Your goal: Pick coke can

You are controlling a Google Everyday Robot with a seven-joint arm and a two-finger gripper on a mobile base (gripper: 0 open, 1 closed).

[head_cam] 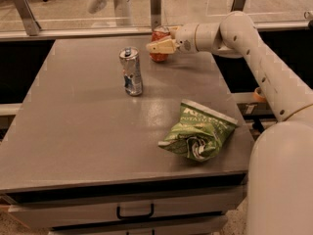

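Observation:
The coke can point(158, 57) is short and red with a silver top. It stands upright near the far edge of the grey table point(88, 131), right of centre. My gripper point(160, 46) comes in from the right on a white arm and sits at the can's mid-height, overlapping its front. The can's middle is hidden behind the gripper.
A taller slim silver-and-blue can point(131, 72) stands upright to the left front of the coke can. A crumpled green chip bag point(199, 132) lies near the table's right front corner. A glass barrier with metal posts point(155, 6) runs behind the table. A drawer handle point(135, 212) is below.

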